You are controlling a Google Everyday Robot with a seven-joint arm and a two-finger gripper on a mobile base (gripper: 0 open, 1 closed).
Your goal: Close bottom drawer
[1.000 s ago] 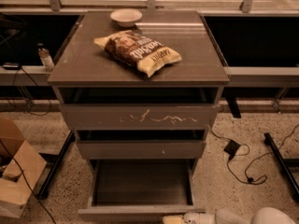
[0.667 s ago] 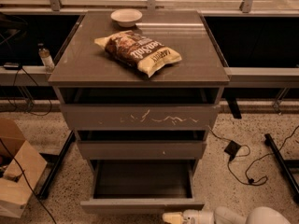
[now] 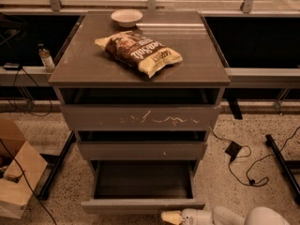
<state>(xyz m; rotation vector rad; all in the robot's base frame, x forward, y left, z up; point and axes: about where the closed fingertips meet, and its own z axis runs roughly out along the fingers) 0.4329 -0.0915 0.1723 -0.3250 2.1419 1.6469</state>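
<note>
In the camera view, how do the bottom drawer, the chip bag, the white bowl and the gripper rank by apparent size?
1. bottom drawer, pulled open.
2. chip bag on the cabinet top.
3. white bowl and gripper look alike; the gripper, low in front of the drawer, is nearer the camera, so unranked.

Wide grey-brown bottom drawer stands out below the two upper fronts of the grey cabinet, with the white arm's pale-tipped gripper just before its front, right of centre. Up top, a crinkled brown chip bag lies before a small white bowl; a cardboard box is on the floor, left.
</note>
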